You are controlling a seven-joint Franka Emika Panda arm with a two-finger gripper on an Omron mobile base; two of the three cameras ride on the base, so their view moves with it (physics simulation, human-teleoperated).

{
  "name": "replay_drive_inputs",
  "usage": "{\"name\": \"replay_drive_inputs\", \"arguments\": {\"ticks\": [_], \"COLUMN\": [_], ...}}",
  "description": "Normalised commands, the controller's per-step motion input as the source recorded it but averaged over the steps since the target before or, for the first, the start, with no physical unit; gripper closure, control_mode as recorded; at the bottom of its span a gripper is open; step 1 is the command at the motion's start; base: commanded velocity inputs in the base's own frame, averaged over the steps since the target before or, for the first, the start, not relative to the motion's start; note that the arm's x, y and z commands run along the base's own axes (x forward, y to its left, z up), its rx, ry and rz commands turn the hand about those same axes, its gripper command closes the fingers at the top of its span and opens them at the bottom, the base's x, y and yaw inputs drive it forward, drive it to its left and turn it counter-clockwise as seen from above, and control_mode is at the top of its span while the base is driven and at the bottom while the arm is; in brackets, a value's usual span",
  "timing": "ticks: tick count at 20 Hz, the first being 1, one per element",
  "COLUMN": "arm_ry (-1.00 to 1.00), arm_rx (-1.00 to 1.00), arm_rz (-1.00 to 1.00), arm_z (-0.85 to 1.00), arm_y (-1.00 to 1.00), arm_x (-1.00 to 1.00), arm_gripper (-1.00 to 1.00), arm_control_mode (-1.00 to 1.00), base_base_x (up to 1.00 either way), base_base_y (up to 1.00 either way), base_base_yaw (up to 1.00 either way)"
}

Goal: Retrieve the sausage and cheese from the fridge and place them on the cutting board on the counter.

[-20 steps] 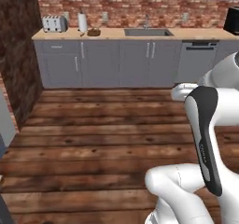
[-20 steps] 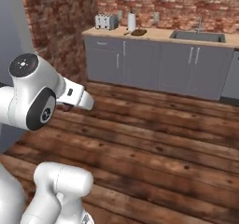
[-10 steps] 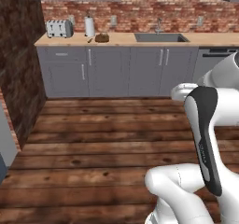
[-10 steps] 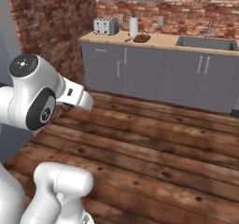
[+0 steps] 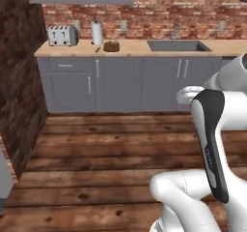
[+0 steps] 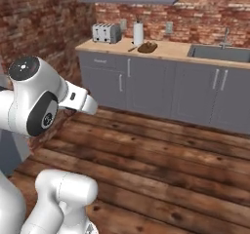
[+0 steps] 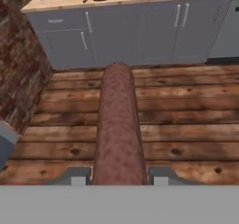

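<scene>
sausage (image 7: 118,125) in pincer (image 7: 118,175), cutting board (image 5: 111,46)

Ahead of the hand, a brick wall (image 5: 159,6) backs grey cabinets (image 5: 120,83) with a sink (image 5: 177,45), toaster (image 5: 61,35) and shelf (image 5: 81,0) above, plank floor (image 5: 96,149) beneath, darker brick (image 5: 19,76) to its left
</scene>
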Motion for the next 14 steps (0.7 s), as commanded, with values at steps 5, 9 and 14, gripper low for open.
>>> {"name": "replay_drive_inputs", "arguments": {"ticks": [5, 9, 14], "arm_ry": [0.00, 0.00, 0.00], "arm_rx": [0.00, 0.00, 0.00], "arm_rz": [0.00, 0.00, 0.00], "arm_z": [0.00, 0.00, 0.00], "arm_y": [0.00, 0.00, 0.00], "arm_x": [0.00, 0.00, 0.00], "arm_gripper": [1.00, 1.00, 1.00], "arm_control_mode": [1.00, 1.00, 1.00], "base_base_x": [1.00, 1.00, 1.00], "base_base_y": [0.14, 0.14, 0.22], "base_base_yaw": [0.00, 0.00, 0.00]}}
